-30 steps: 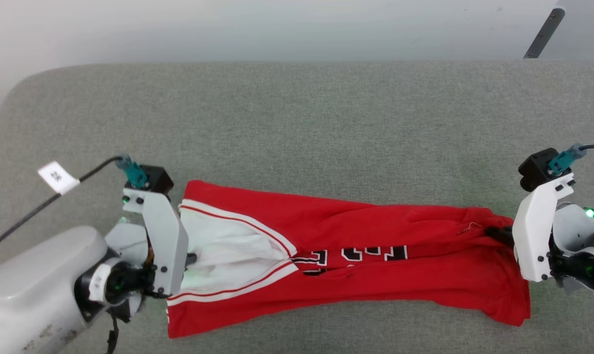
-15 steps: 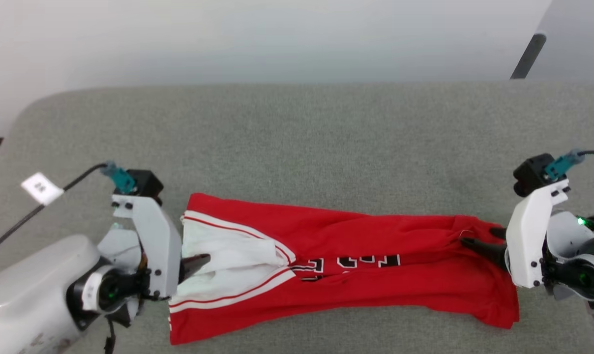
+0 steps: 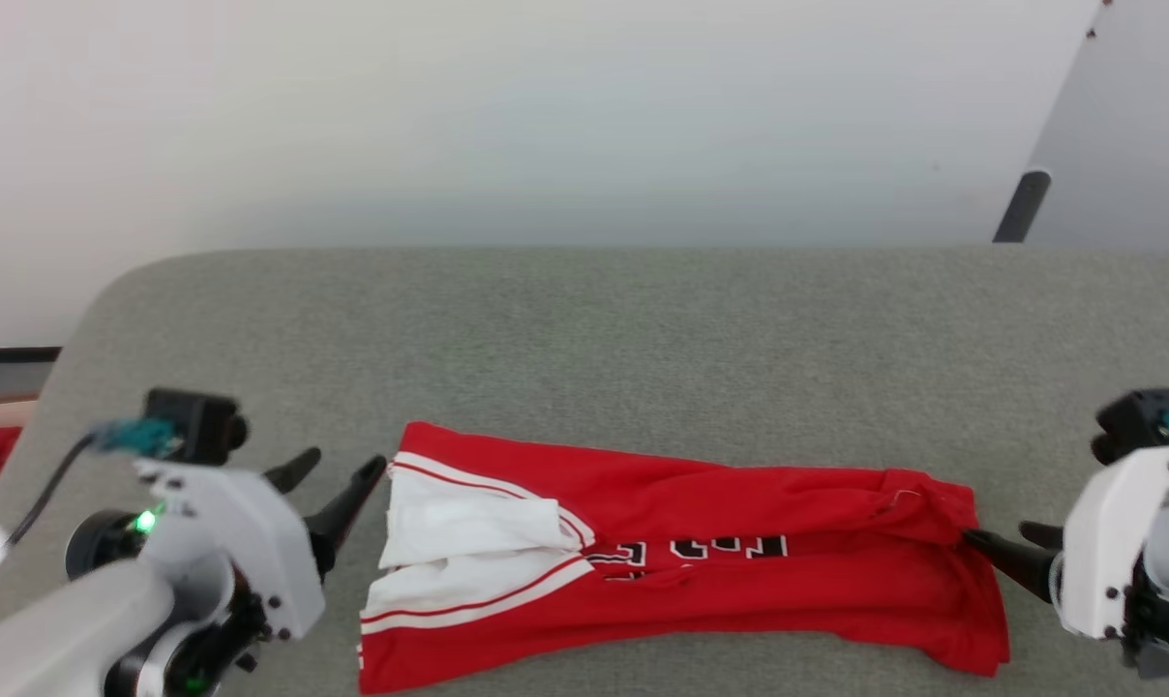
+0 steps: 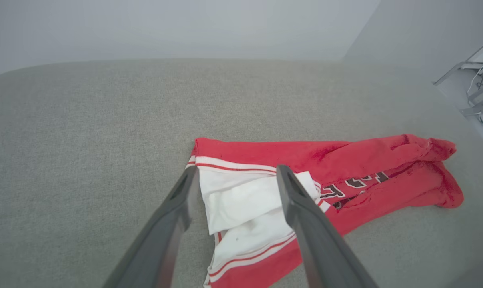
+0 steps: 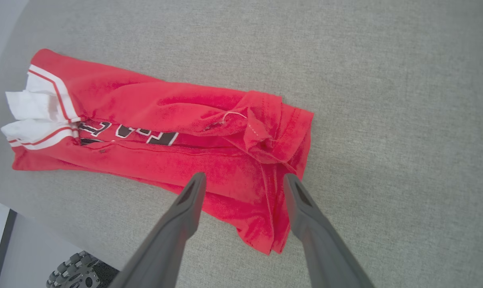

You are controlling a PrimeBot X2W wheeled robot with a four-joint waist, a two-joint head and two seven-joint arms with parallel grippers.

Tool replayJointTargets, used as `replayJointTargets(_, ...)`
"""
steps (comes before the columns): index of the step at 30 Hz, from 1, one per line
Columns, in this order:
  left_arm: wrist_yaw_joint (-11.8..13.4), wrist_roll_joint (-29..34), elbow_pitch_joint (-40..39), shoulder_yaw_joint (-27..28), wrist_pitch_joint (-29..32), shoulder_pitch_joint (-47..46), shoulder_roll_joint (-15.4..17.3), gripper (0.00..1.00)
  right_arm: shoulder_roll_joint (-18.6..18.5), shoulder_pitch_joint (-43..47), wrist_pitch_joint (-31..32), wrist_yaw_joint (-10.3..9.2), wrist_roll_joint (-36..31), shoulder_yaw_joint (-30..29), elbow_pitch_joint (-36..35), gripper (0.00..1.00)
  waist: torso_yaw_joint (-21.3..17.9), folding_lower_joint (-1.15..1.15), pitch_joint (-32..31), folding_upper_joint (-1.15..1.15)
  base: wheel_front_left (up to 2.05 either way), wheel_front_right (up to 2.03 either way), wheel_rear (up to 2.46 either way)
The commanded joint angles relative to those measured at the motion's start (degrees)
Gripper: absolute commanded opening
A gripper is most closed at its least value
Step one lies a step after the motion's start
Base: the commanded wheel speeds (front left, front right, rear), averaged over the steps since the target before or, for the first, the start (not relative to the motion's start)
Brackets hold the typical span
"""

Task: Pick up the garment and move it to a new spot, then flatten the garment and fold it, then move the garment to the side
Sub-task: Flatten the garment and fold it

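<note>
1. Head view, nearest first: the left gripper (image 3: 344,465) sits at the near left. Its two fingers are spread and hold nothing, with the tips just beside the left end of the shirt (image 3: 681,571).
2. At the near right, the right gripper (image 3: 996,532) is spread too and grips nothing. One fingertip reaches the red hem at the shirt's right end; whether it touches is unclear.
3. Between them the shirt lies on the grey table (image 3: 643,339), close to the near edge. It forms a long narrow band running left to right. The white sleeve (image 3: 459,528) is bunched at the left, and the lettering (image 3: 730,549) is half hidden in a crease.
4. The lengthwise fold looks done but rough, and the right wrist view shows the right end rumpled. Before folding across, each gripper should come in low and pinch every layer at its end. Pulling gently apart would then take out the wrinkles, and both ends should lift together.
5. Farther back the table is bare up to the pale wall (image 3: 546,116).
</note>
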Motion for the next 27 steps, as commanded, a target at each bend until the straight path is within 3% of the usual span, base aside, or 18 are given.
replayJointTargets(1,0.2,0.1,0.0,0.8,-2.6,1.9,0.3,1.0,0.6,1.2,0.3,0.01,-0.9,-1.6,-0.2,1.0,0.9,0.0,-0.8,0.0,0.0,0.0,0.0)
replayJointTargets(7,1.8,3.3,0.3,2.3,-13.8,7.6,1.2,1.0,3.1,3.8,2.6,0.01,-4.1,-6.9,0.0,1.0,2.6,0.0,-0.8,0.0,0.0,0.0,0.0)
replayJointTargets(12,2.7,5.7,2.1,6.2,-16.1,12.4,-0.6,1.0,4.2,3.6,4.6,0.01,-6.3,-10.1,1.8,1.0,4.4,0.0,-0.2,0.0,0.0,0.0,0.0)
replayJointTargets(27,-1.8,23.8,5.6,32.6,-16.1,28.7,-13.9,1.0,4.8,-1.3,9.3,0.01,-11.7,-12.9,10.2,1.0,10.9,0.0,5.4,0.0,0.0,0.0,0.0)
